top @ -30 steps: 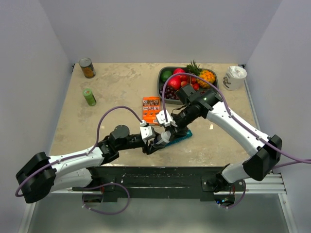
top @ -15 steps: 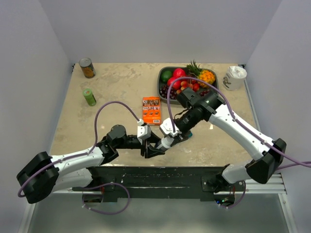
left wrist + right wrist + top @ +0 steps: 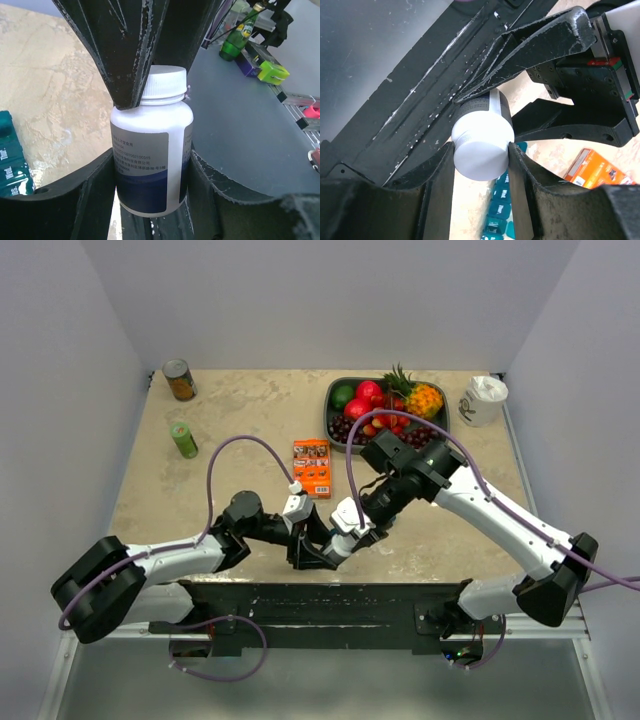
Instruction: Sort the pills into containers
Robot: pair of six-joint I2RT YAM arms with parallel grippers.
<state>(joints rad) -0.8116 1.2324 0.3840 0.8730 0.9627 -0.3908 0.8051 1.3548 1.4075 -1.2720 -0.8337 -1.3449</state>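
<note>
A small white bottle with a blue label is held between both grippers high above the table's near edge. My left gripper is shut on its body. My right gripper is shut on its white cap. In the top view the two grippers meet, left and right. The teal pill organiser lies flat on the table beyond; parts of it show in the right wrist view and in the left wrist view. In the top view the arms hide it. No pills are in view.
A flat orange box lies behind the grippers. A dark tray of fruit stands at the back right, with a white cup beside it. A green bottle and a can stand at the back left. The dark base plate runs along the near edge.
Both grippers have moved together toward the near edge with the bottle between them. The organiser end that showed by the right arm in the top view is now covered.
</note>
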